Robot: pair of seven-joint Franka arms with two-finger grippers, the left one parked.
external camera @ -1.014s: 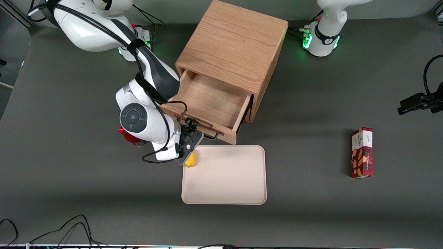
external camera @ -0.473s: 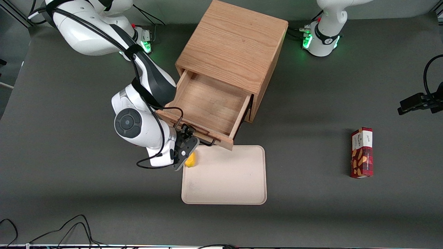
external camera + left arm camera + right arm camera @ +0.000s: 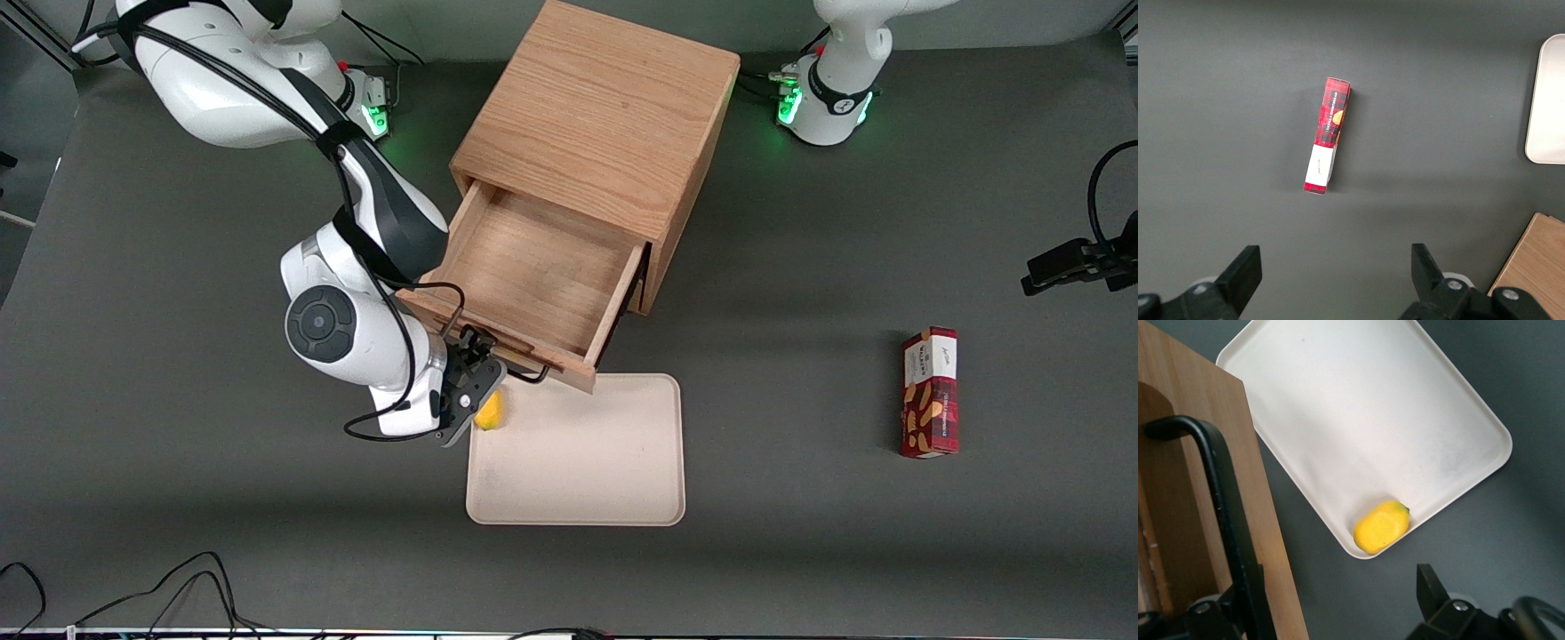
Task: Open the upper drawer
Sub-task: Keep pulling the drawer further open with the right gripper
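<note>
Spanning the whole scene is the dark grey matte tabletop. Next in size, the light oak box-shaped cabinet sits toward the robot bases, turned at an angle. Its upper drawer, a shallow light-wood box, is pulled well out toward the front camera; the inside shows bare wood. The drawer front's lower corner overhangs the nearest edge of the tray.

White Franka right arm reaches down from its base along the drawer's side on the working arm's end, elbow high, wrist bent down and in toward the drawer front. The end effector is at the drawer's thin black wire pull handle. In the right wrist view one finger sits against the handle bar and the other finger stands clear of it with a wide gap, so it reads as released, not clamping the handle.

Cream rectangular plastic tray lies flat just in front of the drawer, nearer the front camera. Red plaid snack box lies flat well apart, toward the parked arm's end of the tabletop. Small yellow oval lemon-like fruit rests inside the tray, in the corner just below the end effector.
</note>
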